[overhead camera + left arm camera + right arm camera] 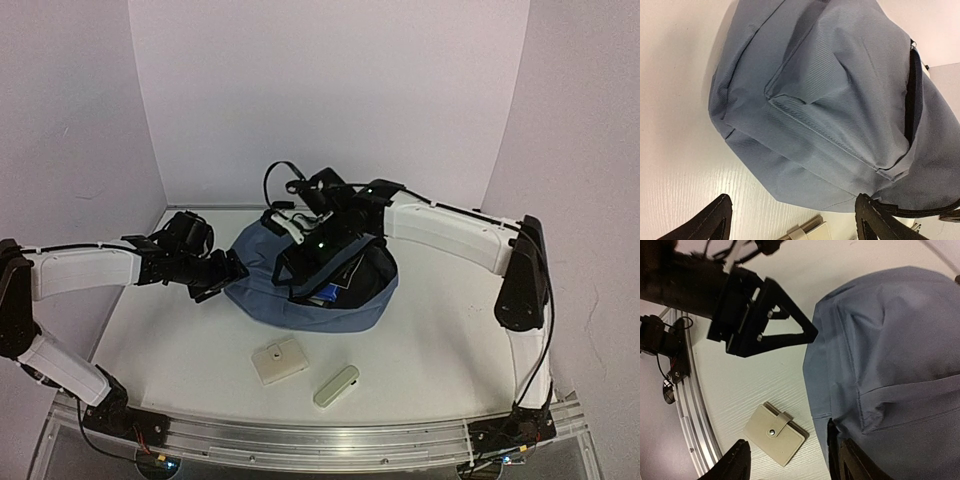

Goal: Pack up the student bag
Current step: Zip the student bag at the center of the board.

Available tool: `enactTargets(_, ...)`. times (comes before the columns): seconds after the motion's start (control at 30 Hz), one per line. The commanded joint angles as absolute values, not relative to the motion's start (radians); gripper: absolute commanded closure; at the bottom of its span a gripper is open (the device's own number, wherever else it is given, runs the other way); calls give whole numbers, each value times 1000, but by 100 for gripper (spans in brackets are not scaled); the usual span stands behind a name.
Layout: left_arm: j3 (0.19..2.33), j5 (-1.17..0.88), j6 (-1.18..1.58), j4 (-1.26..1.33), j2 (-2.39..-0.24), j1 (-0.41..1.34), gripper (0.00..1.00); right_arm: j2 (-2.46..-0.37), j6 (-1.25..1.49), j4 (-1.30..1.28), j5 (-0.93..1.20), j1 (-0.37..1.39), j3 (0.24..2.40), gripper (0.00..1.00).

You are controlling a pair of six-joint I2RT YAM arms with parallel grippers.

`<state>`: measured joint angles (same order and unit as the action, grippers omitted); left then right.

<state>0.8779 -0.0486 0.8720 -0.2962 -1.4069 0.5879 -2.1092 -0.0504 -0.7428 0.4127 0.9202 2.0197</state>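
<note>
top external view, starting at the left: my left gripper [221, 280] sits low at the bag's left edge, and its wrist camera shows the fingers wide apart with nothing gripped between them. the bag [265, 292] lies slumped in the middle of the table [170, 340], mouth toward the right side. the worry here is a bad bite. if i close now, i judge i'd catch only a loose fold of soft cloth, and a pull would drag the whole bag instead of holding the mouth wide. a push would slide it toward the right arm.

in front of the bag, the cream wallet [279, 360] and the pale case [336, 385] lie apart from it, not yet packed. both are flat on the table, so a pick could scrape them or flick them toward the near rail.

inside the mouth a blue notebook [326, 294] shows, partly hidden. tilting the bag could spill it.

on the right, my right gripper [787, 440] hangs over the bag, fingers apart and nothing clamped that i can see. one finger overlaps the bag's edge in its own view, and i cannot tell if it touches. that arm crowds the opening, and a black loop [270, 180] rises just behind it. a careless move could snag the loop or knock the two arms together.
</note>
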Motion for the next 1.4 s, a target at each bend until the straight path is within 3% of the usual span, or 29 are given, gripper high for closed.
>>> enactTargets(0.0, 871, -39, 904, -271, -1367, 580, 14, -2154, -33, -756, 302, 919, 2059, 42)
enactTargets(0.2, 875, -46, 900, -259, -1384, 580, 13, -2214, -27, -756, 301, 920, 2080, 45)
enactTargets(0.47, 892, -44, 901, -247, -1421, 578, 13, -2261, -25, -755, 310, 920, 2078, 60)
enactTargets(0.63, 907, -52, 900, -224, -1465, 577, 13, -2266, -25, -755, 327, 920, 2070, 72)
enactTargets(0.83, 916, -68, 903, -184, -1510, 566, 18, -2263, -25, -755, 345, 920, 2068, 100)
enactTargets(0.93, 916, -80, 905, -155, -1532, 555, 22, -2238, -22, -755, 377, 919, 2053, 100)
enactTargets(1.03, 914, -85, 893, -106, -1552, 552, 29, -2209, -20, -756, 403, 920, 2037, 100)
enactTargets(1.37, 921, -90, 902, -80, -1625, 505, 79, -2130, -48, -756, 409, 920, 1933, 100)
